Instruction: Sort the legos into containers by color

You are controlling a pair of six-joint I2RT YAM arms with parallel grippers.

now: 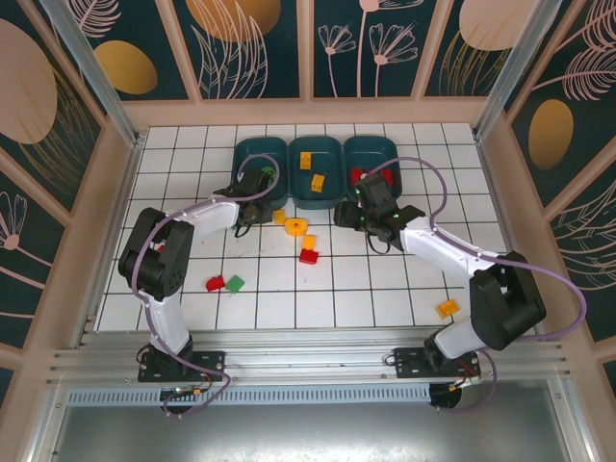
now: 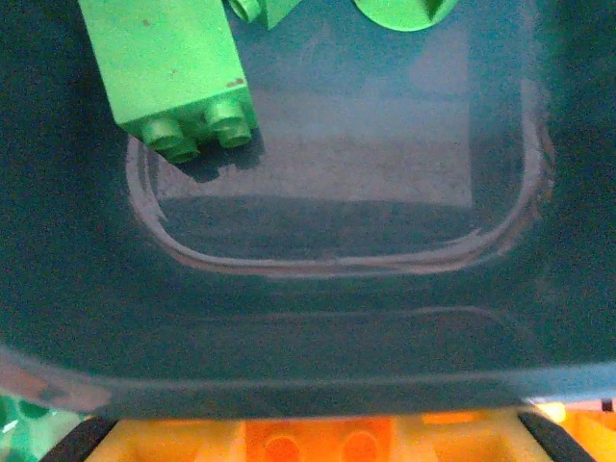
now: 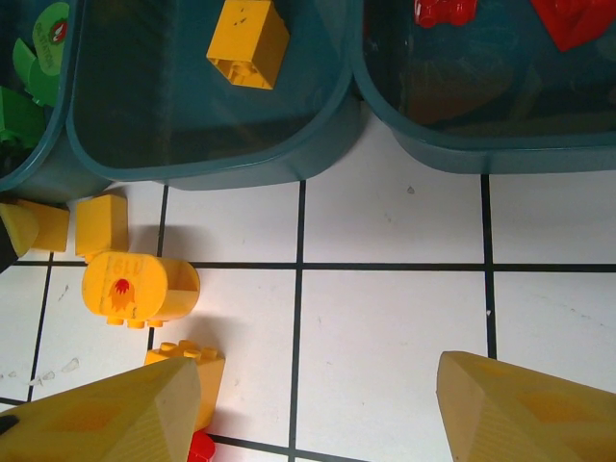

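Over the white tile (image 3: 385,318) just in front of the middle bin (image 3: 221,159), right gripper (image 3: 318,414) hovers nose-down, fingers apart and empty; judged step: fetching loose yellows, next move shift left onto the yellow cylinder (image 3: 140,289) near that bin, close, lift; left gripper (image 1: 252,194) over the green-brick bin (image 2: 289,356), claw most likely closed on a brick.

A robot test cell: white tiled table (image 1: 337,298), aluminium frame (image 1: 308,364), leaf-patterned panels (image 1: 241,48)

bins (image 2: 337,318): glossy plastic, scuffed inside | bricks (image 3: 247,40): smooth shiny plastic | tiles (image 3: 385,327): glossy
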